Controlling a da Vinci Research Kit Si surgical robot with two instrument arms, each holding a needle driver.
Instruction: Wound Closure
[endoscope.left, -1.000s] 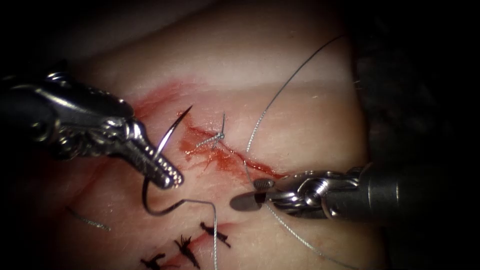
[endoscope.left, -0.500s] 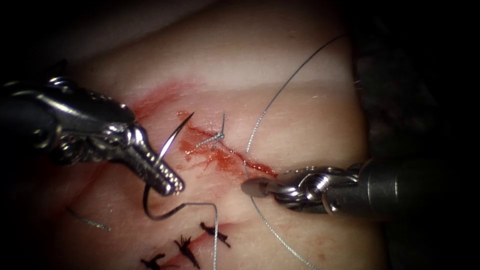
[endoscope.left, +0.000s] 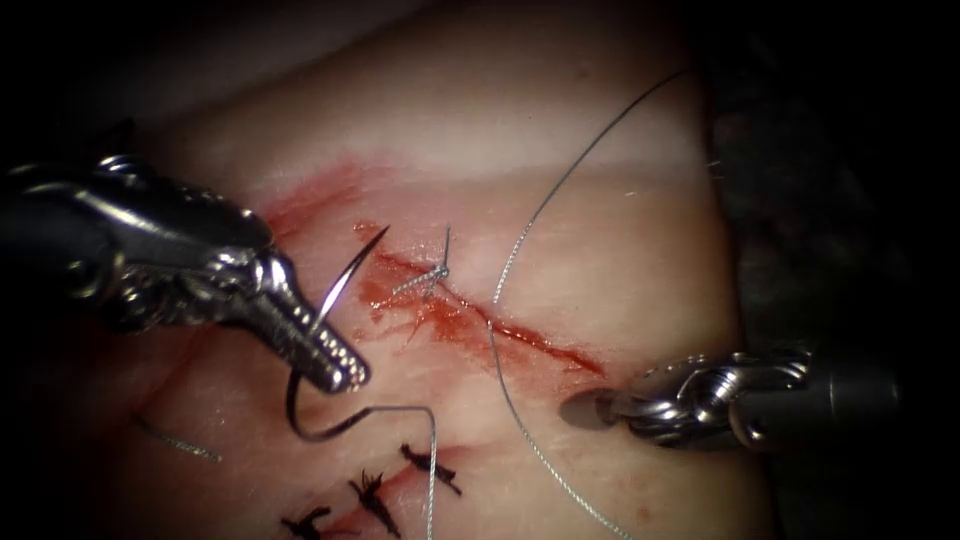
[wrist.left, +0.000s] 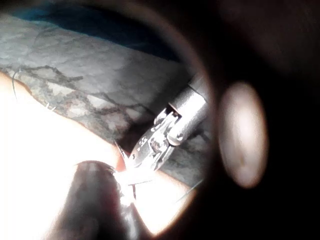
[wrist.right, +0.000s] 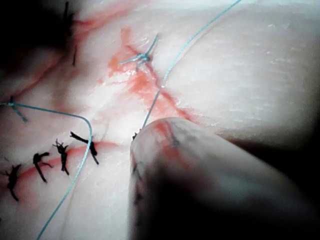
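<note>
Left tool (endoscope.left: 335, 365) — jaws pinching the needle (endoscope.left: 340, 285) near mid-curve, left of the cut (endoscope.left: 480, 325); needle clear of the tissue (endoscope.left: 620, 250), tip up. Right tool (endoscope.left: 590, 408) — jaws pressed together, holding nothing, right of the cut. Thread (endoscope.left: 520, 425) lies loose across the tissue beside a knotted stitch (endoscope.left: 435, 272).

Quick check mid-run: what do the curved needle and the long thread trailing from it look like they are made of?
The thin curved needle, gripped near mid-curve by the left tool and clear of the tissue, looks like polished steel: bright glints along its arc. The long pale thread looks like a braid or twist of fine strands, probably synthetic; it is bluish in the right wrist view. The right tool holds nothing.
</note>
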